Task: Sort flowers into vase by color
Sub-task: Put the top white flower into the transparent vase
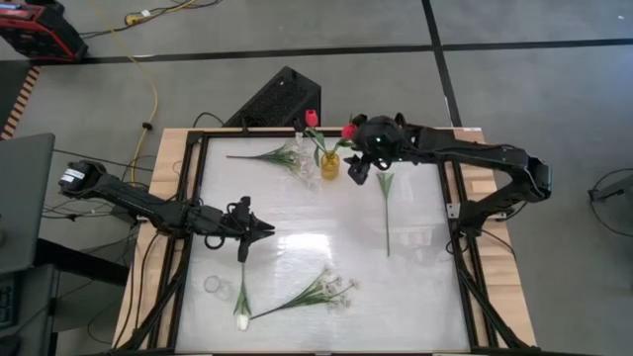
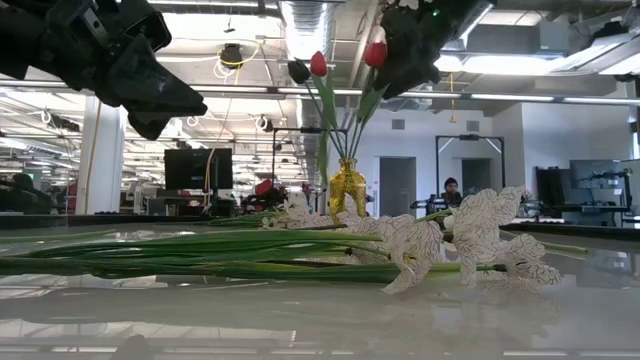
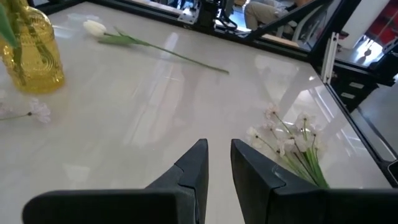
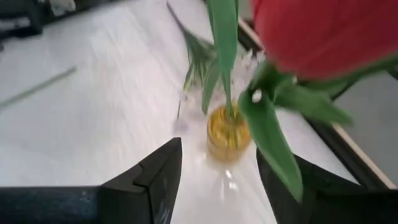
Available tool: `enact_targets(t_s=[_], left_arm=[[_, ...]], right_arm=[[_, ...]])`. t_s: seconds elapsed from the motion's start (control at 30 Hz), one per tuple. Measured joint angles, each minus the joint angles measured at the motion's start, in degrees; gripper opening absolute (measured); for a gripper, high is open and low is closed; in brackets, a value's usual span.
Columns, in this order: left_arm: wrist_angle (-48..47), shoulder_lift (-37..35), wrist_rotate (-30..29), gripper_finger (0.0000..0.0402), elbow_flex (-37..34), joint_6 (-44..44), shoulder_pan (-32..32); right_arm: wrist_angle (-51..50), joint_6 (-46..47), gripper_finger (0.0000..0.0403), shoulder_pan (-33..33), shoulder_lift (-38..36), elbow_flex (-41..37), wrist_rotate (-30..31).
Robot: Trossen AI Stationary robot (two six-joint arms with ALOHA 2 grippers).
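Fingers of the right gripper point(image 4: 217, 180) stand apart above the yellow vase point(image 1: 329, 165), two red tulips point(image 1: 348, 131) already inside. Likely next: fetching another flower. Left gripper point(image 1: 259, 231) hovers mid-table, fingers narrowly parted, empty.

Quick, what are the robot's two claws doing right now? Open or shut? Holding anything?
Left gripper: open a little, empty, above the table.
Right gripper: open, gripping nothing, above the yellow vase, a red tulip close by it.

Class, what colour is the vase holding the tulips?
Yellow, translucent glass vase; clearest in the low view.
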Motion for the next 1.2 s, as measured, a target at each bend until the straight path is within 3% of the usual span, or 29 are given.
enact_targets(t_s=[0.37,0.53,0.63,0.77,0.93,1.2], left_arm=[[-3.1,0.0,0.3,0.0062,0.0,-0.3,0.0],[-4.5,0.0,3.2,0.0087,0.0,-0.9,-1.1],[-4.4,0.0,1.6,0.0110,0.0,-0.9,-2.7],[-2.2,1.3,-1.3,0.0142,0.0,-1.0,-4.4],[4.0,7.7,-1.0,0.0175,0.0,0.4,-4.9],[19.1,17.7,0.0,0.0186,0.0,3.1,-3.1]], right_arm=[[-19.8,2.6,0.0234,5.0,0.0,5.6,0.0],[-29.0,9.4,0.0234,8.8,0.0,5.6,0.1],[-31.2,12.4,0.0234,12.2,-0.6,3.2,0.3],[-29.3,16.4,0.0230,16.2,-3.3,-4.2,0.7],[-21.2,28.8,0.0219,16.5,-6.1,-14.7,6.9],[-14.2,42.3,0.0214,15.4,-2.8,-24.0,9.5]])
